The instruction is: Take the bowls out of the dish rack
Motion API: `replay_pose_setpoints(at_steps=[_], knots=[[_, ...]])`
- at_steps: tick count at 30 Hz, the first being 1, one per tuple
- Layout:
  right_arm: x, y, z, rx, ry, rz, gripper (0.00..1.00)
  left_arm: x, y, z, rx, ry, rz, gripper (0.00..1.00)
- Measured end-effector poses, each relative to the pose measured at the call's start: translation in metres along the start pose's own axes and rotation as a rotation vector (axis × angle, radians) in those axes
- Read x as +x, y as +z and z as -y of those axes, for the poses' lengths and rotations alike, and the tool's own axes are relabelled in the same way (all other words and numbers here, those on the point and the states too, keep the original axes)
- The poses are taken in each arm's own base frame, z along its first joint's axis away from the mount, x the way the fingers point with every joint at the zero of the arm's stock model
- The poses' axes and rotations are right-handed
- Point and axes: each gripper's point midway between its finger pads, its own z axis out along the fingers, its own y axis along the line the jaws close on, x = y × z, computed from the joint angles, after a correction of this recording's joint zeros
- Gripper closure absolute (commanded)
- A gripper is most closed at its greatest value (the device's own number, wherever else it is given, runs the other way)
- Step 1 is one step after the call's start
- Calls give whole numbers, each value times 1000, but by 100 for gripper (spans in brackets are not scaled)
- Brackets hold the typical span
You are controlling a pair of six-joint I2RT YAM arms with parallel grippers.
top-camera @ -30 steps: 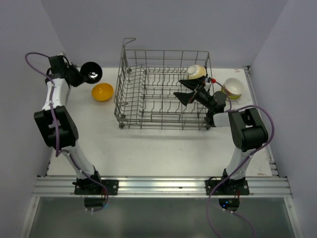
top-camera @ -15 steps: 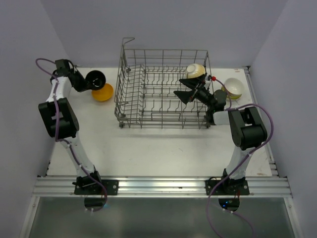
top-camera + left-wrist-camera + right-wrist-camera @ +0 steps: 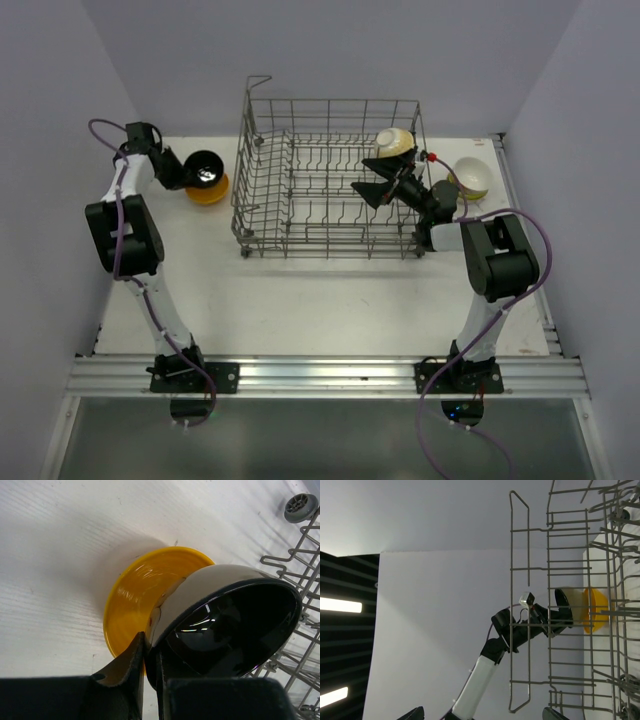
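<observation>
- Moved rightward since a second ago, the left gripper [image 3: 183, 172] now holds the black bowl [image 3: 207, 168] tilted over the yellow bowl [image 3: 212, 190] at upper left, fingers pinching its rim.
- Left arm rises steeply, wrist bent right.
- Dish rack [image 3: 320, 238] sits centre frame, long axis left-right, open side up.
- Right gripper [image 3: 375, 182] reaches inside the rack, fingers spread wide, near the cream bowl [image 3: 396, 143] at its upper right corner.

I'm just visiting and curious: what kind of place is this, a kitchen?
Probably a robot test booth, not a kitchen: two arms bolted to a metal rail, a white table boxed in by plain walls, just a dish rack and bowls.
</observation>
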Motion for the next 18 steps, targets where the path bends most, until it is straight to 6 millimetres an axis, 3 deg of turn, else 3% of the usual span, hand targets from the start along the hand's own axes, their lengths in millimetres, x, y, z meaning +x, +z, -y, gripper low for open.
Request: replay_pose_setpoints(at_steps=[6, 18], knots=[[2, -1, 0, 1, -4, -14, 1, 1, 1, -3, -24, 6, 3, 77], [2, -1, 0, 0, -6, -16, 1, 4, 2, -8, -43, 2, -5, 72]])
